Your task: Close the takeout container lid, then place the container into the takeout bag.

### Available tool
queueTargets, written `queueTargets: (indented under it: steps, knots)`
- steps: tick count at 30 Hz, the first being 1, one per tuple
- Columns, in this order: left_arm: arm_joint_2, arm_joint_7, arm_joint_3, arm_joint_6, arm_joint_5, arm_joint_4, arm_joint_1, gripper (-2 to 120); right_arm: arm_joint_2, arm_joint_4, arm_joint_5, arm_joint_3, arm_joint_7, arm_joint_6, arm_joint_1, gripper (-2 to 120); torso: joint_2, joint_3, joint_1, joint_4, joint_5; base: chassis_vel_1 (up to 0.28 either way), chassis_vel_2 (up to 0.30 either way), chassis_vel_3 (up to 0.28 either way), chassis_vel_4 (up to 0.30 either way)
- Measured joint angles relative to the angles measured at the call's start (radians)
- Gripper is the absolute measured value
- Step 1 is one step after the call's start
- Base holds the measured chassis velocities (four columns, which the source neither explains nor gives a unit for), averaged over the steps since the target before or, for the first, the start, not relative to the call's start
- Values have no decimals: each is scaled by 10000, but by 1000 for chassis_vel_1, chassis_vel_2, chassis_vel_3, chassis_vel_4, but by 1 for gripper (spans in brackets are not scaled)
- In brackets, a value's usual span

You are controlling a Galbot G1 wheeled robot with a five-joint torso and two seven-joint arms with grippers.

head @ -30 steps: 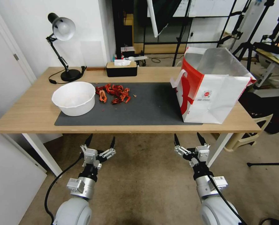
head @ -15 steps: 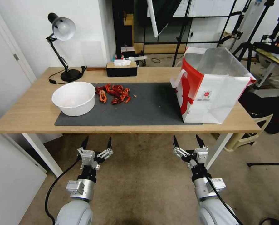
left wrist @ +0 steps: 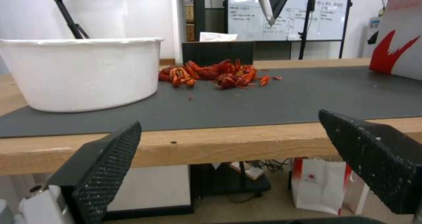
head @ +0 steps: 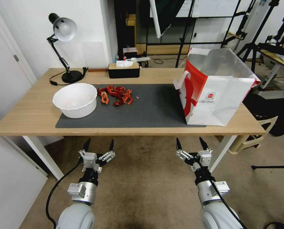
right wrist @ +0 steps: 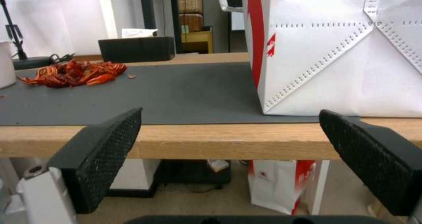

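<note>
The takeout bag [head: 216, 92] stands open at the right end of the wooden table [head: 27, 117], white and red with a silvery lining; its side also shows in the right wrist view [right wrist: 343, 46]. The takeout container and its lid are out of view. My left gripper [head: 98, 144] is held open just in front of the table's front edge, at about table-top height, before the white bowl's side of the mat; its fingers [left wrist: 105, 164] frame the table edge. My right gripper [head: 189, 143] is open too, low in front of the bag, with nothing between its fingers [right wrist: 101, 151].
A round white bowl [head: 75, 99] sits at the left end of the dark mat [head: 154, 108], with a pile of red shells [head: 115, 94] beside it. A desk lamp [head: 64, 47] and a black tissue box [head: 123, 70] stand at the back. Another bag [right wrist: 281, 184] stands under the table.
Both grippers have barely moved since a second ago and are still now. Nothing on the table has moved.
</note>
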Motion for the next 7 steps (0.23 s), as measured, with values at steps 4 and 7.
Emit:
queueTargets:
  steps: [4,7]
  knots:
    - [2,4,2,5,-1,0,-3,100,0,0,-1,0,0,0,0,100,0,0,0,0,0,0,0,0,0]
    - [2,6,2,7,-3,0,-5,100,0,0,-1,-1,-1,0,0,100,0,0,0,0,0,0,0,0,0]
